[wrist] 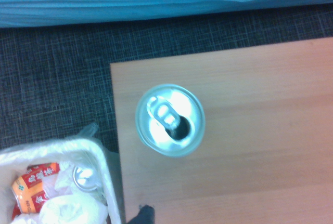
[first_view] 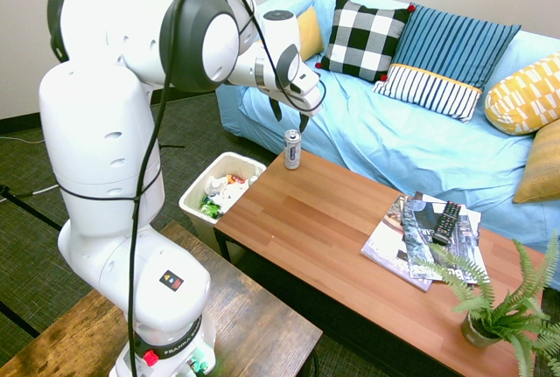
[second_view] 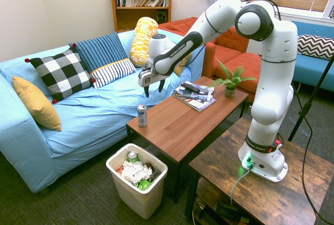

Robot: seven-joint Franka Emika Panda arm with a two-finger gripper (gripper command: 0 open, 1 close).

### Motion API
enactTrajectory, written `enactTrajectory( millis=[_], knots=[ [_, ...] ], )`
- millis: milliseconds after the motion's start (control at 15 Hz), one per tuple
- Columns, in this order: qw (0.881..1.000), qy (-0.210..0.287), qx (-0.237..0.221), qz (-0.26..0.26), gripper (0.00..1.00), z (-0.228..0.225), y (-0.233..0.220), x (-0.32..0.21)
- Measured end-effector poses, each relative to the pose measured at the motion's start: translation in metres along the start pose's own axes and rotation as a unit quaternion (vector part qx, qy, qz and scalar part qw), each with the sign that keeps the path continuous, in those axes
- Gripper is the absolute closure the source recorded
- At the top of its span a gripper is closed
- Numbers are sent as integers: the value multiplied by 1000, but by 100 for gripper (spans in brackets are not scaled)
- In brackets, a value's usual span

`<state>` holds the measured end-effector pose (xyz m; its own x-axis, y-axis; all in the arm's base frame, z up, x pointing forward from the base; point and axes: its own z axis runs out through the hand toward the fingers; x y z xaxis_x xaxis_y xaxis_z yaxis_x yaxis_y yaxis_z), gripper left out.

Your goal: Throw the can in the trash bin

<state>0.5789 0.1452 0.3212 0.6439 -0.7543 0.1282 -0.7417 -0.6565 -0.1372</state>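
The can (first_view: 292, 149) stands upright on the wooden worktop (first_view: 350, 246), close to the corner nearest the blue sofa (first_view: 411, 145). From the wrist view you look straight down on its shiny top (wrist: 170, 119), and the drinking hole is open. The pincer (first_view: 291, 115) hangs in the air above the can and points almost straight down. Its two fingers are spread apart and hold nothing, and they do not touch the can. In the second exterior view the pincer (second_view: 153, 87) is up over the can (second_view: 142, 115), with a clear gap between them. The trash bin (first_view: 194, 191) sits on the dark carpet, just beside the end of the worktop and lower than the can. It has crumpled white paper, some green and orange bits, and another can inside. In the wrist view a corner of the bin (wrist: 101, 154) shows next to the worktop's edge. Farther along the worktop lie some magazines (first_view: 411, 237) with a black remote (first_view: 446, 221) on top, and a small green plant (first_view: 499, 311) stands at the far end. Pillows sit on the sofa, one of them checked black and white (first_view: 361, 38).
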Motion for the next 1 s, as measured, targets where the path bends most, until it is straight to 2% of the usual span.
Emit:
enactTrajectory(
  millis=[467, 1000],
  knots=[
    [1000, 4, -25, 17, 0, 67, -37, 0],
    [998, 1, -57, 30, 0, 136, -40, 4]
  ],
)
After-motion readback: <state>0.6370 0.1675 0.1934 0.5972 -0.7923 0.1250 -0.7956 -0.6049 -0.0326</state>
